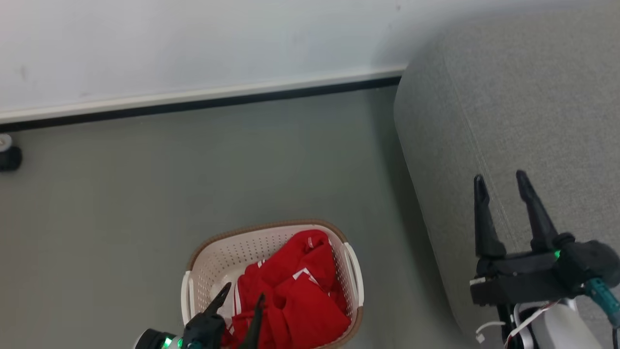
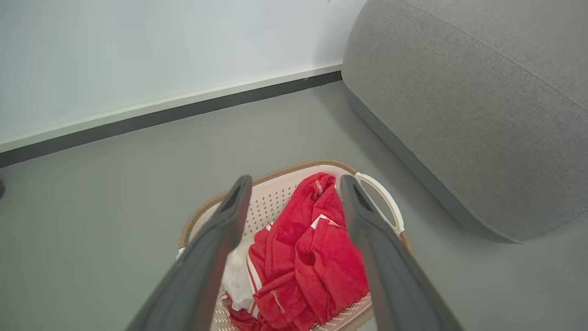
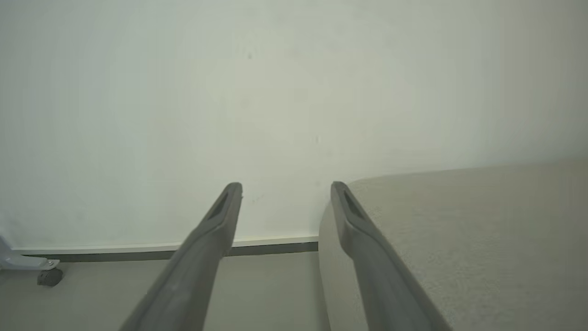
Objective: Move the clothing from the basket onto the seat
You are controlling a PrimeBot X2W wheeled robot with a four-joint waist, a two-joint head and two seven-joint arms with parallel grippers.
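Surroundings first, all ref'd to the basket (image 1: 213,261). It sits on grey floor (image 1: 193,169). Beyond the basket runs a white wall (image 1: 193,39) w/ a pale skirting board (image 1: 193,99) and a dark strip under it. Far to the basket's left, by that skirting, you see a small dark caster (image 1: 7,156). To the basket's right stands the seat (image 1: 533,97): big, light grey, rounded edge, stitched seam. A strip of floor lies btwn basket and seat, so they're apart. On the basket's seat-side wall a white handle (image 1: 356,271) rises at the brown rim, btwn the clothing and the seat.

The clothing (image 1: 295,291) is in the basket, crumpled, red w/ white trim, piled in the right and near part. The basket's far-left holed wall is bare.

Your L pincer (image 1: 244,291) is at the basket's near-left side, fingers apart, nothing held. In head view one tip sits over the bare basket interior, the other over the clothing's left edge. In L wrist view the clothing shows in the gap btwn the two fingers. Can't tell if a finger touches fabric.

Your R pincer (image 1: 500,177) is well right of the basket, over the seat's near edge, fingers apart, empty.
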